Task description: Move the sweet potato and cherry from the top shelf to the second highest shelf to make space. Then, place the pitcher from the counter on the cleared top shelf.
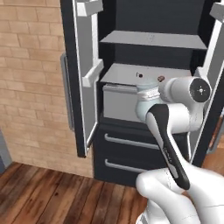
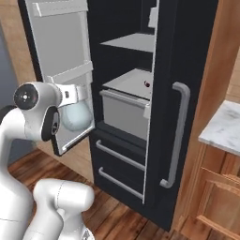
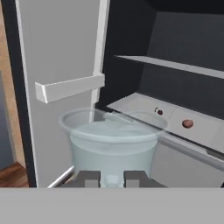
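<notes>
- Hand view: the pitcher (image 3: 111, 140) sits right above the fingers (image 3: 87, 178), which pinch it by its handle, rim up and roughly level, in front of the open fridge.
- Sweet potato (image 3: 187, 124) and cherry (image 3: 159, 111) lie on the second highest shelf (image 3: 205, 131), the cherry nearer the shelf's left edge and the potato toward its middle, well apart from each other.
- Top shelf (image 3: 175, 64) is bare, so by my judgement the step in hand is lifting the pitcher onto it.
- To do it well, raise the pitcher until its base clears the light front edge of the top shelf, then go straight in. Keep it upright, away from the door bin rail (image 3: 70, 86) at the left, and set it well back from the front edge before letting go.
- Left base view puts the gripper (image 1: 148, 94) at the height of the lower shelf, with the top shelf (image 1: 153, 40) clearly higher, so a fair climb is left.
- Right base view shows the pitcher (image 2: 76, 116) close to the inner face of the left door (image 2: 61, 51), a closeness the hand view shows too.
- Right base view alone brings in the counter (image 2: 222, 126) at the right, right beside the fridge.
</notes>
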Robot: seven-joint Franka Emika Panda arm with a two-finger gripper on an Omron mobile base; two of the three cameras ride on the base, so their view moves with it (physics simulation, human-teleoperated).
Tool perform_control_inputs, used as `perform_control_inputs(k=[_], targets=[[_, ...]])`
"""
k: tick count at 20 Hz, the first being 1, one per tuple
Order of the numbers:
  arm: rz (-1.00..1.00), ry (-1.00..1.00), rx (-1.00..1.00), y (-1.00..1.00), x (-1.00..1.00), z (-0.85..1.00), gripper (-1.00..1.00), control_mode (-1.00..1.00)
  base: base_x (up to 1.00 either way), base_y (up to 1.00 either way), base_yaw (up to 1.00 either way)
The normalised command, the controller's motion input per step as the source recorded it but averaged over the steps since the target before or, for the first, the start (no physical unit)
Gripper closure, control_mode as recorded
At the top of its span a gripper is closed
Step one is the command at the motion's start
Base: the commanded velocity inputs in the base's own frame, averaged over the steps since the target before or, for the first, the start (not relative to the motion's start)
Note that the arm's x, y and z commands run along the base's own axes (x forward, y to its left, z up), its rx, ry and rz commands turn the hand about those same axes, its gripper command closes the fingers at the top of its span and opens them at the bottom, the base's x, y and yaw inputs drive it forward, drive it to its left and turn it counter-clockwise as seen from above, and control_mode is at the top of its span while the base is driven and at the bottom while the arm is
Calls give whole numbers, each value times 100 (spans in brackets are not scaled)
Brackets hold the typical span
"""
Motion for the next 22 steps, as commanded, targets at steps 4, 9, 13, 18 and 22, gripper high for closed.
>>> perform_control_inputs(k=[4, 9, 13, 18, 22], targets=[[0, 0, 0, 0, 0, 0, 100, 100, 37, 44, -31], [0, 0, 0, 0, 0, 0, 100, 100, 44, 27, -32], [0, 0, 0, 0, 0, 0, 100, 100, 61, 3, -30], [0, 0, 0, 0, 0, 0, 100, 100, 68, 0, -28], [0, 0, 0, 0, 0, 0, 100, 100, 66, 2, -27]])
